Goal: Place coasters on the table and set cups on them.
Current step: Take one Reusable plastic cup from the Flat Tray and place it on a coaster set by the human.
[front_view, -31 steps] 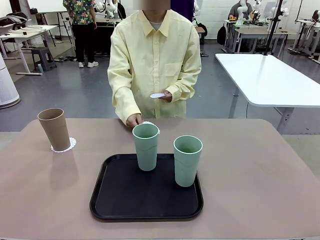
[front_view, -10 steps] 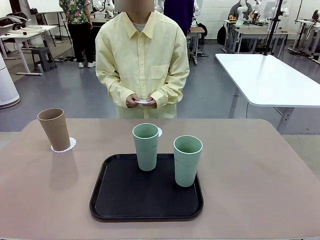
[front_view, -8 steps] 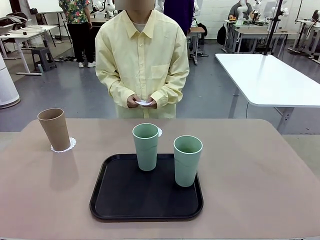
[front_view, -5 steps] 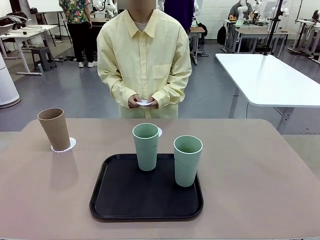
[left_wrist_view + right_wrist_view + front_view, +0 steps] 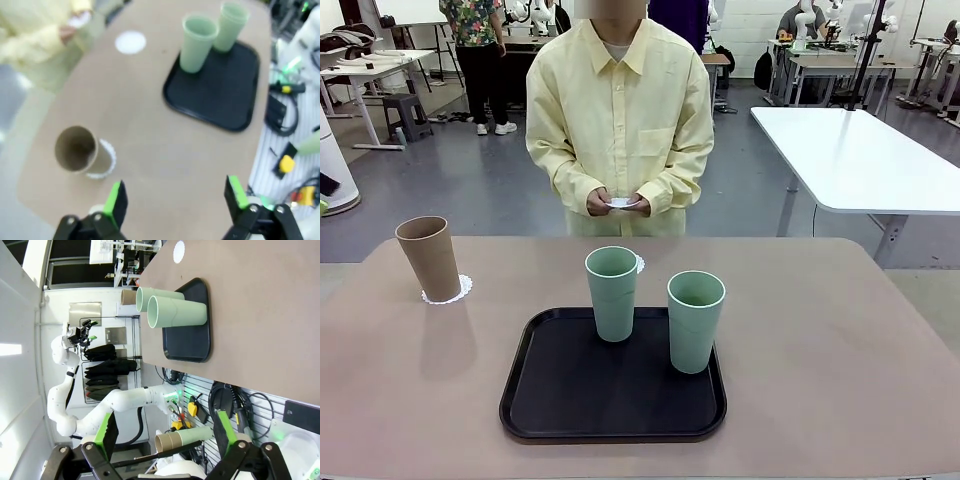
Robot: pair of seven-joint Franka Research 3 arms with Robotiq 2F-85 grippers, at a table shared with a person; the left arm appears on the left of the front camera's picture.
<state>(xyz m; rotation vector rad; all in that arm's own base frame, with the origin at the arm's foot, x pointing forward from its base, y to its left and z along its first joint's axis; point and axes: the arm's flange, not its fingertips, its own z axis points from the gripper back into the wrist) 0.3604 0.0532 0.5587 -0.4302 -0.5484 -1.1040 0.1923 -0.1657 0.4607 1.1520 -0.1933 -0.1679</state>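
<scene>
On the tabletop (image 5: 840,340), the brown cup (image 5: 430,258) stands on a coaster (image 5: 450,292) at the left; the green cups (image 5: 611,293) stand on the tray (image 5: 550,400), with a second coaster (image 5: 639,264) just behind. The person's hands (image 5: 599,205) hold a third coaster (image 5: 621,203). The left gripper (image 5: 175,195) and the right gripper (image 5: 162,432) have their fingers spread apart and hold nothing.

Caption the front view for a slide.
Tan cup on its coaster; two green cups on the black tray; person holds another coaster.

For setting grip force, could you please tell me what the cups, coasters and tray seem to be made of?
The cups look like matte moulded plastic, possibly bamboo fibre: even colour, no glare. The coasters look like thin white paper, with lacy scalloped edges. The tray looks like black plastic with a dull sheen.
</scene>
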